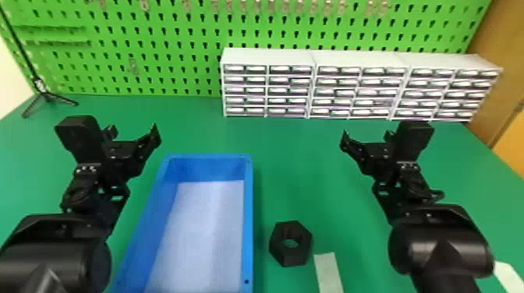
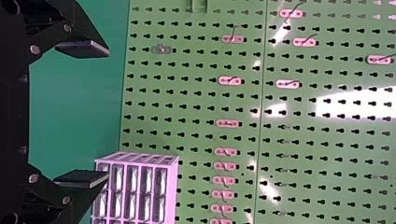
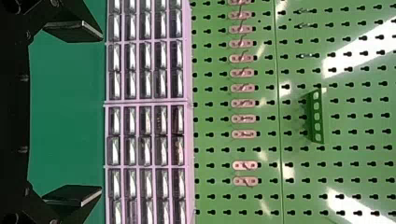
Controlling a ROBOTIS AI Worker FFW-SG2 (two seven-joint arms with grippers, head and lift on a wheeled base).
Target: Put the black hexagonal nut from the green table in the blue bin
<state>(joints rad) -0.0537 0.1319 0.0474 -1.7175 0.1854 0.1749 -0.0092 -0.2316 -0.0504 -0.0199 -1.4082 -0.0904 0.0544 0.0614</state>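
In the head view I see the black nut on the green table, just right of the blue bin. My right wrist view shows a green holder on the pegboard. My left end effector and right end effector are both spread wide, gripping and touching nothing.

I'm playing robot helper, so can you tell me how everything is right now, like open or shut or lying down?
Left gripper: open, fingers wide apart
Right gripper: open, fingers wide apart
Black hexagonal nut: lying flat, hole up, beside the bin
Blue bin: no lid, empty as far as it shows
Small drawers: look shut
Black tripod: standing, legs spread
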